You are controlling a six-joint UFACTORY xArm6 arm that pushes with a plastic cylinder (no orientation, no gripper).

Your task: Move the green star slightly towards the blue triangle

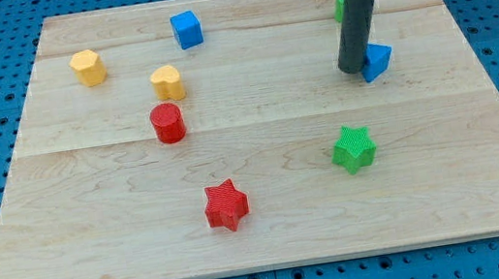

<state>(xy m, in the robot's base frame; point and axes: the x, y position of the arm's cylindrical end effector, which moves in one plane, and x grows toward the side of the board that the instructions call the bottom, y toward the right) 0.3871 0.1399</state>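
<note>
A: Where is the green star (354, 148) seen?

B: It is seen lying flat on the wooden surface (271, 224), in the lower right part of the view, approx. right of centre. Nothing is touching it.

A: And the blue triangle (377, 61)?

B: It is found above the star, toward the view's top, slightly to the right. The two are kept well apart, w/ bare wood between them.

A: Is my tip (351, 69) shown?

B: Yes. The dark rod is seen coming down from the view's top, and its lower end is placed just beside the blue triangle, on that block's left, touching it or nearly so; contact cannot be told for sure. The tip is set well above the star in the view, not near it.

A: Gripper state?

B: No gripper is fitted; only the rod is seen, so nothing is held and no open/closed state can be told.

A: Other blocks?

B: A green block (339, 5) is mostly hidden behind the rod near the top edge; shape cannot be made out. A red star (227, 205) is seen left of the green star, near the bottom. A red cylinder (168, 123) is set left of centre, w/ a yellow block (167, 82) just above it. Another yellow block (89, 67) is seen further left, and a blue cube (186, 29) near the top, centre-left.
</note>
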